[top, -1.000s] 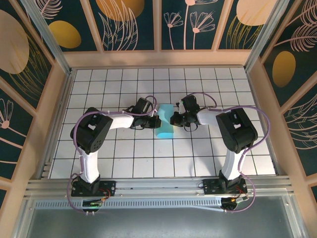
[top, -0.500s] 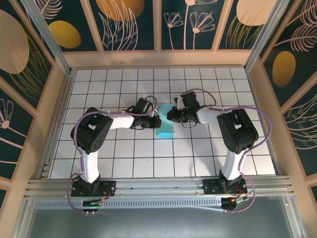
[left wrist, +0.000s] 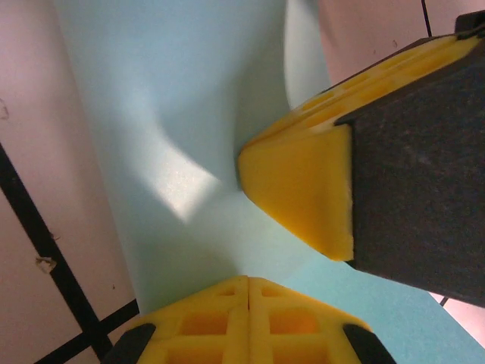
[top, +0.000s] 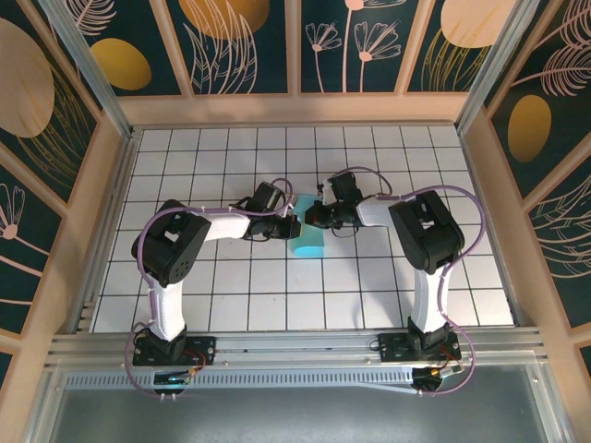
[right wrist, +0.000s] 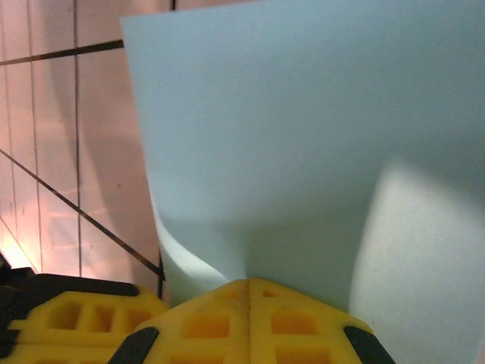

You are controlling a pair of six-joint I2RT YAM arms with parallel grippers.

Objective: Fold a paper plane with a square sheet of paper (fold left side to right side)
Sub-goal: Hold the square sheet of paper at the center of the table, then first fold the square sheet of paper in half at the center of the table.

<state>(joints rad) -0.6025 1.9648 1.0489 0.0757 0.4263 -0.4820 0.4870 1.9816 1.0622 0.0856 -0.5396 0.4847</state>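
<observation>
While the square sheet of paper [top: 308, 242] is lying near the middle of the worktop [top: 231, 295], between the two arms, it is showing from above as a narrow light-blue strip rather than a full square. Some folding therefore seems to be done already, though I cannot count the creases, since both hands are covering its upper part. No pointed dart shape is appearing yet, so most of the plane is probably left to make.

Both arms are reaching inward with their elbows bent, and their wrists are meeting over the far half of the sheet. The left hand [top: 289, 222] is coming in from the left side. Its wrist camera is showing its fingers [left wrist: 250, 311] pressed fully together, with the tips resting on or just above the blue surface. I cannot tell whether any paper is caught between them. The right hand [top: 312, 218] is sitting just beside it, almost tip to tip, and one yellow finger [left wrist: 303, 189] of it is pointing down onto the sheet.

The right hand's fingers [right wrist: 250, 318] are likewise closed tight. Paper is rising and curling away from their tips, but this hand appears to be sliding low over the sheet and pressing it, with the left hand probably pinning the sheet.
</observation>
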